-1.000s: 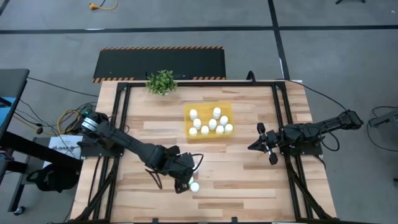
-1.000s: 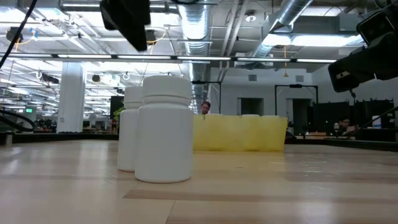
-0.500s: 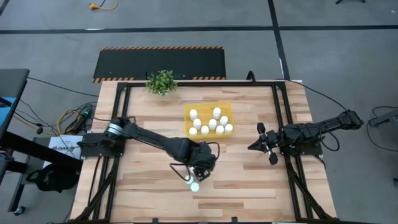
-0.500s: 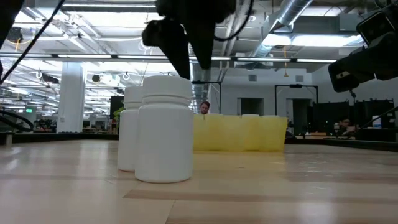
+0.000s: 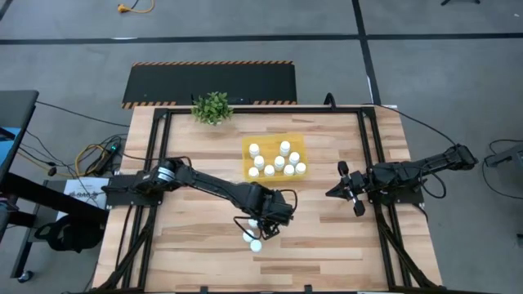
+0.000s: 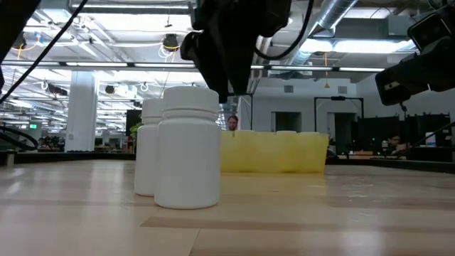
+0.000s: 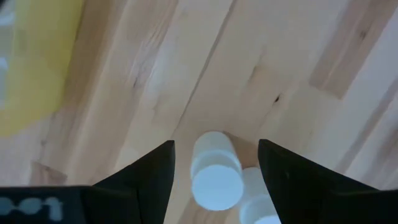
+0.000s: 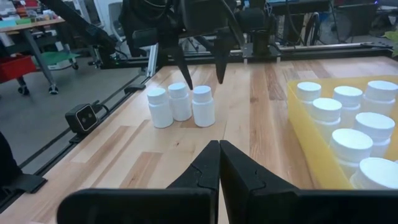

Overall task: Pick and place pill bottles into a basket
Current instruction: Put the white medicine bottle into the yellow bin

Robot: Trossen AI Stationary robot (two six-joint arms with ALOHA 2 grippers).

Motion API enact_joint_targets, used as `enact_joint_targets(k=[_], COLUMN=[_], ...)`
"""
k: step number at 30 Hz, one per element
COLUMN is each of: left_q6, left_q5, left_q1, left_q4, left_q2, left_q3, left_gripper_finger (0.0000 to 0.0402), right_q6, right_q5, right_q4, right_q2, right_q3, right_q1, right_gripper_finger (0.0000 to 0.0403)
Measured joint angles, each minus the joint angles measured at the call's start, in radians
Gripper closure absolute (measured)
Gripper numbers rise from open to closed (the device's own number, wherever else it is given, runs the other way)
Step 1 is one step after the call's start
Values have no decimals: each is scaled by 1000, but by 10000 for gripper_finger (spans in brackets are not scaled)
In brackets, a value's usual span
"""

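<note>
Left gripper (image 5: 263, 231) hangs over a cluster of three pill bottles (image 8: 181, 104) standing on the tabletop (image 5: 327, 245), near the front edge, well apart from the yellow basket (image 5: 248, 149). Jaws partly open, empty, straddling the nearest bottle (image 7: 214, 169) from above in the left wrist view. Basket already holds about eight bottles.

Step in hand, as judged: descend and grasp one bottle. To do it well, centre the fingers on that single cap, come straight down, and keep the fingers clear of the two neighbours that stand touching or nearly so. Close below the cap rim.

Right gripper (image 5: 350, 192) parked at the right side of the tabletop, closed, holding nothing.

Change from a second ago: the left arm has swung from left of the cluster to directly above it.
</note>
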Motion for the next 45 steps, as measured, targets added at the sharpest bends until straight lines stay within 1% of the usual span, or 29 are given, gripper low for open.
enact_joint_targets(k=[5, 9, 14, 20, 26, 32, 36, 41, 45], left_q6=[125, 179, 201, 263, 306, 350, 365, 366, 370], left_q5=[-1, -1, 0, -9, -4, -26, -24, 9, 9], left_q1=[-4, -12, -23, -34, -39, -42, -39, -38, -34], left_q4=[-15, -17, -17, -16, 19, 33, 95, 140, 137], left_q2=[0, 0, 0, 0, -1, -1, -2, -2, -2], left_q3=[0, 0, 0, 0, -38, -38, -75, -113, -116], left_gripper_finger=[182, 182, 182, 182, 182, 182, 182, 182, 182], right_q6=[0, 0, 0, 0, 0, 0, 0, 0, 0], right_q5=[0, 0, 0, 0, 0, 0, 0, 0, 0], right_q4=[0, 0, 0, 0, 0, 0, 0, 0, 0], right_q2=[0, 0, 0, 0, 0, 0, 0, 0, 0], right_q3=[0, 0, 0, 0, 0, 0, 0, 0, 0], right_q1=[0, 0, 0, 0, 0, 0, 0, 0, 0], right_gripper_finger=[401, 401, 401, 401, 401, 401, 401, 401, 401])
